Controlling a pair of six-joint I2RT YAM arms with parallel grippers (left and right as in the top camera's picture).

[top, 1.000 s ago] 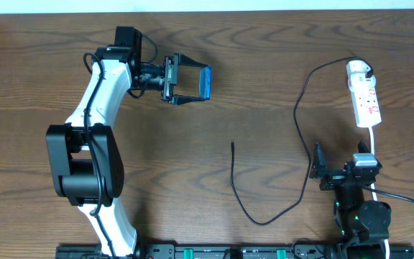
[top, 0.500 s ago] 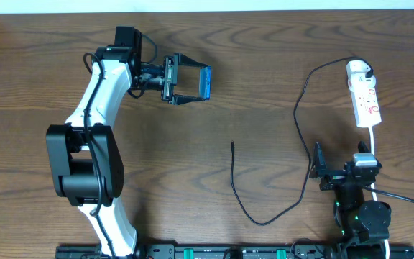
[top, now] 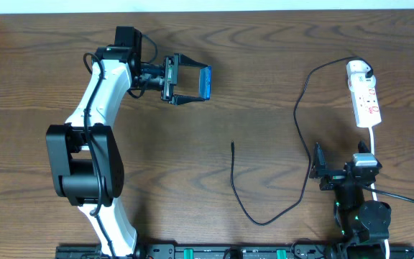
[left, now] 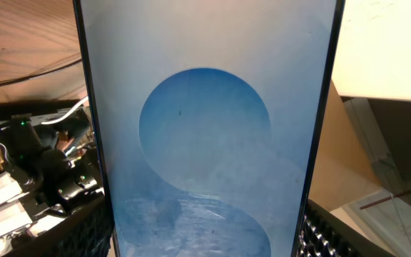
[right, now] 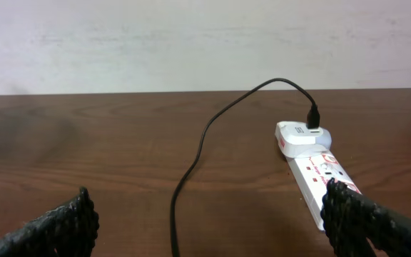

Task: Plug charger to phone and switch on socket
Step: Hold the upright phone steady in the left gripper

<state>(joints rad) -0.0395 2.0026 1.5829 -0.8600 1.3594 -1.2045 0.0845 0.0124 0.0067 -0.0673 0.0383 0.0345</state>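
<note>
Phone (left: 205,143) sitting clamped in left gripper (top: 203,82) at 11 o'clock; right gripper (right: 209,228) sitting at 5 o'clock, jaws gaping wide.

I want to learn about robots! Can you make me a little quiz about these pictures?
1. Pick one: the phone is A) gripped by the left fingers, B) lying loose.
2. True or false: the charger has its tip plugged into the phone.
3. Fill in: the white adapter sits in the ___.
Key: 1 A. 2 False. 3 socket.
</note>
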